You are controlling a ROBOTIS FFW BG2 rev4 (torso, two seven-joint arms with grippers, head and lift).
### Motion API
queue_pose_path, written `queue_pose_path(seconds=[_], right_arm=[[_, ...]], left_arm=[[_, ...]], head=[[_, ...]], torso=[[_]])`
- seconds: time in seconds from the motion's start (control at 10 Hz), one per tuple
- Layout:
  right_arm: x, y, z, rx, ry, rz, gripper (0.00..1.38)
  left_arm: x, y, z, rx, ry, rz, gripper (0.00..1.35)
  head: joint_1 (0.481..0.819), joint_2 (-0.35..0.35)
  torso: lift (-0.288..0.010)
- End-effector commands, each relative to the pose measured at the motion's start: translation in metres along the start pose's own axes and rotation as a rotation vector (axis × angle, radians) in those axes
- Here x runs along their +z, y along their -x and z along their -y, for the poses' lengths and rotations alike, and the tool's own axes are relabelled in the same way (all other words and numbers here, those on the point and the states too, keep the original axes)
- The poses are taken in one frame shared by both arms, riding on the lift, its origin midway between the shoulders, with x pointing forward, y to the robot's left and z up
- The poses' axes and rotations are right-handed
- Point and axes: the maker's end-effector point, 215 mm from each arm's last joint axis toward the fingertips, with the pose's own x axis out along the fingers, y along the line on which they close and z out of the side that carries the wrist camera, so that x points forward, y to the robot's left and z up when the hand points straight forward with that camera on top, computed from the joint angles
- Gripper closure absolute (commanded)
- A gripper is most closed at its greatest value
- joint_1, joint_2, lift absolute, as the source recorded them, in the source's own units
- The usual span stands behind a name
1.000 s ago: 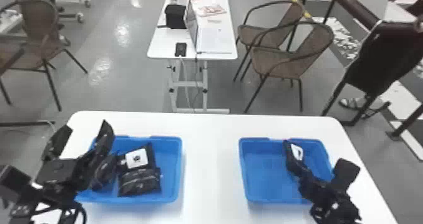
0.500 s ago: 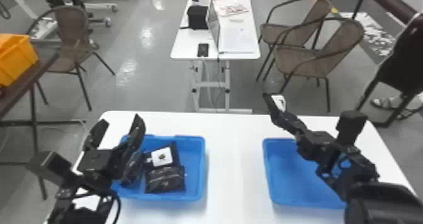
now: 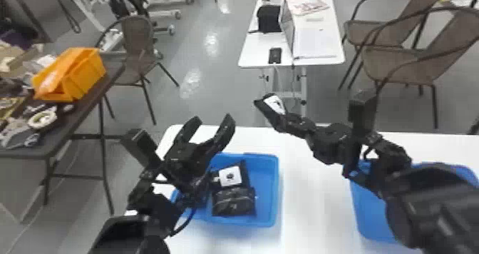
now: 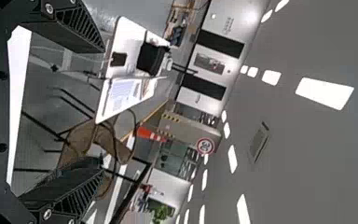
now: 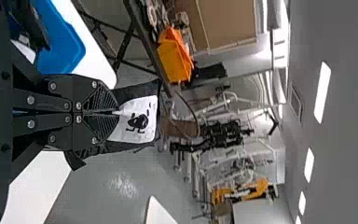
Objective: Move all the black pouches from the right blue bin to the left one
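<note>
In the head view my right gripper [image 3: 285, 120] is above the table's back edge between the bins, shut on a black pouch [image 3: 265, 111] with a white label. The right wrist view shows the right gripper [image 5: 116, 113] closed on that pouch [image 5: 142, 91]. My left gripper [image 3: 214, 128] stands open and holds nothing above the left blue bin [image 3: 269, 189]; its fingers spread wide in the left wrist view, the left gripper [image 4: 100, 107] too. Black pouches [image 3: 233, 201] lie in the left bin, one with a white label. My right arm partly covers the right blue bin [image 3: 370, 214].
A white table [image 3: 313, 199] carries both bins. To the left is a dark table [image 3: 89, 103] with an orange bin [image 3: 85, 71] and loose items. Behind stand a small white table [image 3: 260, 50] and brown chairs [image 3: 395, 64].
My right gripper has lifted the pouch out of the right bin and carried it left, toward the left bin. The head view has swung left. My left gripper stays open over the left bin.
</note>
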Motion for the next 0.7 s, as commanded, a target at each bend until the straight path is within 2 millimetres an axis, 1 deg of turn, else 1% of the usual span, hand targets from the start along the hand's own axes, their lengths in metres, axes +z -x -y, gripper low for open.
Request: queue_pose_path(seconds=[0.0, 0.1, 0.2, 0.4, 0.6], right_arm=[[-0.002, -0.025, -0.043, 0.097, 0.002, -0.009, 1.28], [0.0, -0.037, -0.065, 0.148, 0.019, -0.017, 1.28], [0.001, -0.043, -0.077, 0.18, 0.036, -0.025, 1.28], [-0.003, -0.05, -0.091, 0.216, 0.037, -0.041, 1.28], [-0.002, -0.059, -0.104, 0.248, 0.042, -0.049, 1.28]], left_arm=[[0.0, -0.013, 0.009, -0.041, 0.021, -0.035, 0.11], [0.003, -0.019, 0.012, -0.052, 0.027, -0.038, 0.11], [0.0, -0.022, 0.012, -0.06, 0.045, -0.058, 0.11], [-0.012, -0.019, 0.011, -0.06, 0.09, -0.097, 0.11], [-0.027, -0.024, 0.022, -0.094, 0.115, -0.154, 0.11]], head=[[0.695, 0.233], [0.695, 0.255], [0.695, 0.281], [0.695, 0.305], [0.695, 0.317]], torso=[[0.0], [0.0], [0.0], [0.0], [0.0]])
